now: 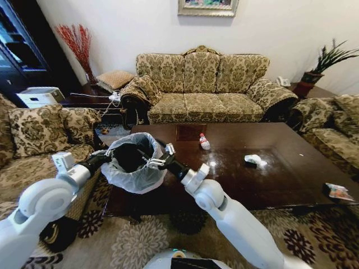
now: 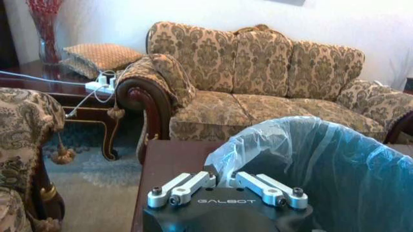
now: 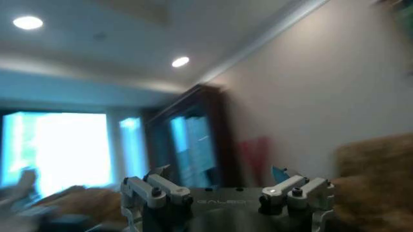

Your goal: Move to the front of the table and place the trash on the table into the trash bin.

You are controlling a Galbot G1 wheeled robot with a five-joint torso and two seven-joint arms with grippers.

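The table [image 1: 263,185] stood before a patterned sofa [image 1: 202,84]. At its near-left corner the trash bin [image 1: 133,162] hung between 2 grippers: the left gripper [image 1: 107,154] pinched the bag rim, the right gripper [image 1: 154,162], spread wide, tilted upward. Remaining trash, a bottle [image 1: 205,143], a wrapper [image 1: 253,159] and a packet [image 1: 338,192], lay right of the bin. Judged step: mid-dropping; next, reach rightward.

Both arms are glossy white with rounded joints and black wrists. Each tool, left [image 2: 226,186] and right [image 3: 223,191], has silver linkages, dark screws and a black base marked GALBOT.
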